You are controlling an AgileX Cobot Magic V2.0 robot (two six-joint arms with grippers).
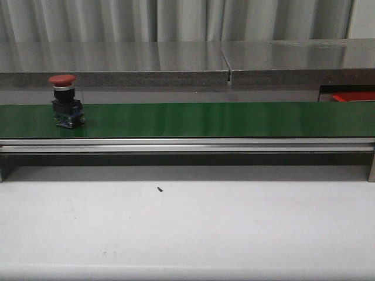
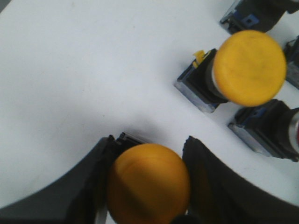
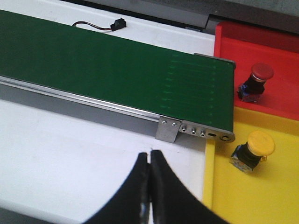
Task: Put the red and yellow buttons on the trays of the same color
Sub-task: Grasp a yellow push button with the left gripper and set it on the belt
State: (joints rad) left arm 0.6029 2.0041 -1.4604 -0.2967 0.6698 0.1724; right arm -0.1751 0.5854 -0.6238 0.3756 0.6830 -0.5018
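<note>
The conveyor belt (image 1: pixel 205 120) is showing a smooth, slightly glossy green surface, edged by a brushed metal rail (image 1: pixel 187 145). The yellow button (image 2: pixel 148 183) between the left jaws is looking like matt plastic. The table (image 1: pixel 187 228) is presenting a smooth, matt white finish.

My white table (image 1: pixel 187 228) carries a green conveyor belt (image 1: pixel 199 119) running across it on a metal frame, and a tiny dark speck (image 1: pixel 159 189) lies on the bare top in front. A red button (image 1: pixel 65 100) stands upright on the belt near its left end. At the belt's right end a red tray (image 3: pixel 280 56) and a yellow tray (image 3: pixel 261 196) sit side by side, touching. A small black connector with its wire (image 3: pixel 114 23) lies behind the belt.
</note>
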